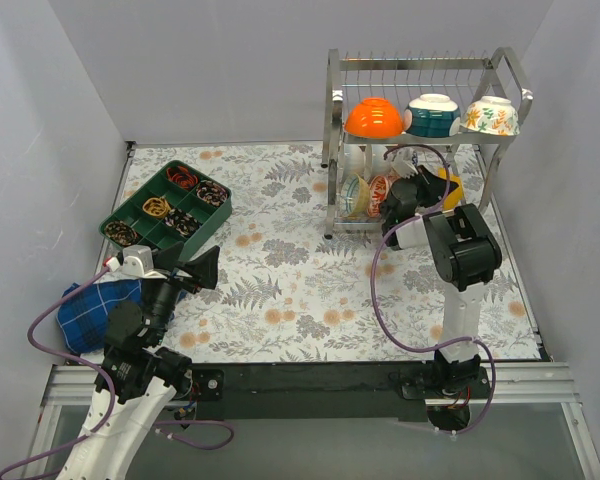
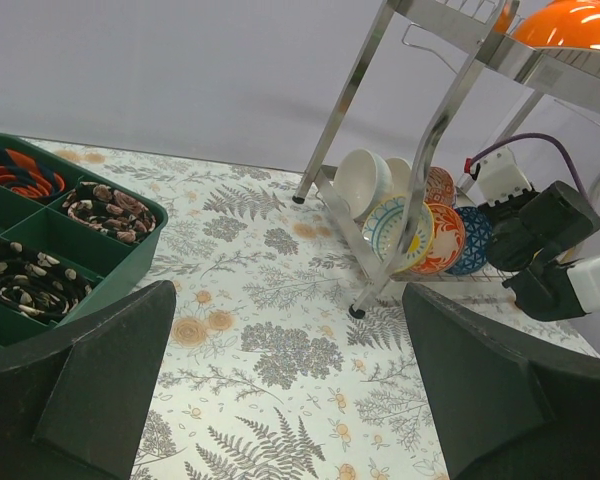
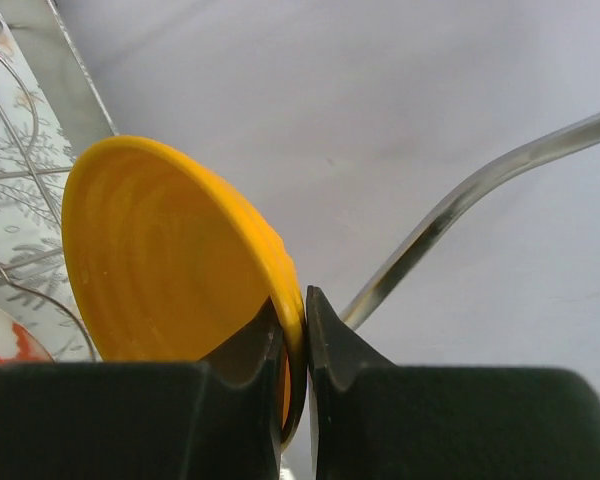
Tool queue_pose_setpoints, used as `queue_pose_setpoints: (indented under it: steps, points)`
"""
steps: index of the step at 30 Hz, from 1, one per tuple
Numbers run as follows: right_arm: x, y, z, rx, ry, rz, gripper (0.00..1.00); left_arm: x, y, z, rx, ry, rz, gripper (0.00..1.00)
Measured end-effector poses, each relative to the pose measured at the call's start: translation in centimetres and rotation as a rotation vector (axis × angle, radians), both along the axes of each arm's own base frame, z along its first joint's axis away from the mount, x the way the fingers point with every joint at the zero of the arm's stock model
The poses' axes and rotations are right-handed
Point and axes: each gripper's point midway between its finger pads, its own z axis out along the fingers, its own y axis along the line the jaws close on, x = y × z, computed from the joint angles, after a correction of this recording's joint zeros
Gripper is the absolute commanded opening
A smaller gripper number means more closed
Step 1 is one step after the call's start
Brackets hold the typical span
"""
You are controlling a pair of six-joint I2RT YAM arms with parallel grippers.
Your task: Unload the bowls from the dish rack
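Observation:
The chrome dish rack (image 1: 332, 95) stands at the back right. Its top shelf holds an orange bowl (image 1: 374, 118), a teal bowl (image 1: 432, 115) and a floral bowl (image 1: 492, 116), all upside down. Several bowls (image 2: 412, 228) stand on edge on the lower shelf. My right gripper (image 1: 435, 185) reaches into the lower tier and is shut on the rim of a yellow bowl (image 3: 170, 260), one finger inside, one outside. My left gripper (image 1: 202, 268) is open and empty above the floral tabletop at the front left; its fingers (image 2: 80, 385) frame bare tabletop.
A green compartment tray (image 1: 166, 205) with small items sits at the back left. A blue plaid cloth (image 1: 88, 310) lies by the left arm. Grey walls close in three sides. The rack's post (image 2: 435, 150) stands in front of the lower bowls.

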Motion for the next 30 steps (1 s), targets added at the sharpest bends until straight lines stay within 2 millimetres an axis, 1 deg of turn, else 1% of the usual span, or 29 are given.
queue_pose_setpoints:
  steps: [4, 9, 12, 14, 18, 23, 26, 30]
  points:
    - [-0.2, 0.3, 0.4, -0.064, 0.075, -0.006, 0.01, 0.0, 0.0, 0.0, 0.0, 0.0, 0.0, 0.98]
    - [-0.5, 1.0, 0.3, -0.1, 0.128, 0.003, 0.01, 0.0, 0.0, 0.0, -0.001, -0.001, 0.0, 0.98]
    - [-1.1, 1.1, 0.1, -0.113, 0.156, 0.003, 0.01, 0.0, 0.0, 0.0, -0.001, -0.001, 0.0, 0.98]
    - [-1.5, 1.1, 0.3, -0.12, 0.169, 0.002, 0.01, 0.0, 0.0, 0.0, -0.001, -0.001, 0.0, 0.98]
    - [-2.8, 0.8, 1.4, -0.114, 0.162, -0.015, 0.01, 0.0, 0.0, 0.0, 0.0, 0.0, -0.001, 0.98]
    - [-4.7, 0.2, 3.3, -0.09, 0.124, -0.04, 0.01, -0.1, -0.1, -0.1, 0.003, 0.004, -0.006, 0.98]
    - [-5.8, 0.1, 3.9, -0.081, 0.115, -0.048, 0.01, -0.1, -0.1, -0.2, 0.004, 0.005, -0.009, 0.98]
    - [-7.9, 0.5, 4.0, -0.078, 0.125, -0.048, 0.01, -0.1, -0.2, -0.2, 0.005, 0.005, -0.012, 0.98]
